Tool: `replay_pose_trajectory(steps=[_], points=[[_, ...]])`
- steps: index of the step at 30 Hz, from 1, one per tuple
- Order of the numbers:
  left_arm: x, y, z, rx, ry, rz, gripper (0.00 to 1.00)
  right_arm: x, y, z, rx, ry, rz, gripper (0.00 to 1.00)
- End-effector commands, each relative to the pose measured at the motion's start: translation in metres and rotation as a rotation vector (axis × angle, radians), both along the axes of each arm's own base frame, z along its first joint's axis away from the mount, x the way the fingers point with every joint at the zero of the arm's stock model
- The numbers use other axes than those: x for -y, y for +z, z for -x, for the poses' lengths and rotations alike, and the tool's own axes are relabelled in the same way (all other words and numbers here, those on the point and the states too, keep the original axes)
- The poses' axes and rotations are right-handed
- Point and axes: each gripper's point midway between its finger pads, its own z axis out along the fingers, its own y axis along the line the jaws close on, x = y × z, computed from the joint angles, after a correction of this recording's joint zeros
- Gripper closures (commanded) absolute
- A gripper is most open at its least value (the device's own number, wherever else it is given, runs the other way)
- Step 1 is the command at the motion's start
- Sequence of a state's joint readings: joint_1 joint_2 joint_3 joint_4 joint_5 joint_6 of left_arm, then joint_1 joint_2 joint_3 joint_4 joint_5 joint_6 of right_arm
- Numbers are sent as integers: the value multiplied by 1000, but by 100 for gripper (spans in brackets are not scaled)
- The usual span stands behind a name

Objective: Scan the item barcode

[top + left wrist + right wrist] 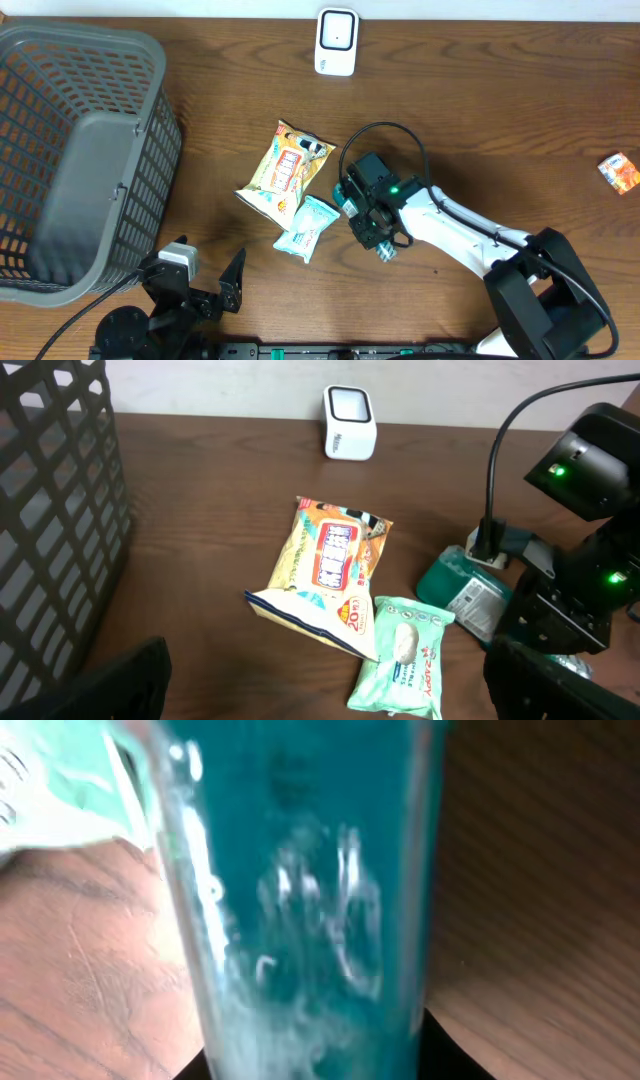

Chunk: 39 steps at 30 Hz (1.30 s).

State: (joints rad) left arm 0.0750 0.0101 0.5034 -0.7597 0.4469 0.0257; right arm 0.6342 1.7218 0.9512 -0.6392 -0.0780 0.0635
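Count: 1 grey mesh basket [150,60], 1 white barcode scanner [337,42], 1 yellow snack bag [287,172], 1 green wet-wipes pack [308,228], 1 teal bottle [455,582], 1 small orange packet [620,172].

Wood table [500,120]: basket [160,160], scanner [337,41], snack bag [287,170], wipes pack [308,227], teal bottle [462,588], orange packet [619,172].

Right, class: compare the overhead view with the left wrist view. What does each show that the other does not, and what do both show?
Only the overhead shows the small orange packet at the far right, and the grey basket whole. Only the left wrist view clearly shows the white label on the teal bottle, which the right arm mostly covers from above. Both show the white scanner, the yellow snack bag, the pale green wipes pack beside it and the right arm.
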Motion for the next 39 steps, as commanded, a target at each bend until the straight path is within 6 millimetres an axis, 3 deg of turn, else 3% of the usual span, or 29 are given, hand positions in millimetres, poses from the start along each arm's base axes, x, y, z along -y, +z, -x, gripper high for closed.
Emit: replay_pose_trajectory(steps=[1,12,18,23,25,33,39], points=[[2,3,1,11,-9,5,2,25,-29,23,-62,-43,97,93],[2,3,1,11,-9,5,2,33,-30,36,-115,-41,123,41],[2,3,1,11,-8,5,2,39,-30,44,-147,-53,147,60],[2,3,1,11,-9,5,2,38,-30,46,-157,-54,142,92],[2,3,1,11,-9,5,2,33,-30,47,-168,-53,114,99],[2,3,1,11,-9,5,2,-1,-22,43,-199,-40,-62,99],[2,3,1,11,-8,5,2,-32,5,32,-246,25,-284,99]])
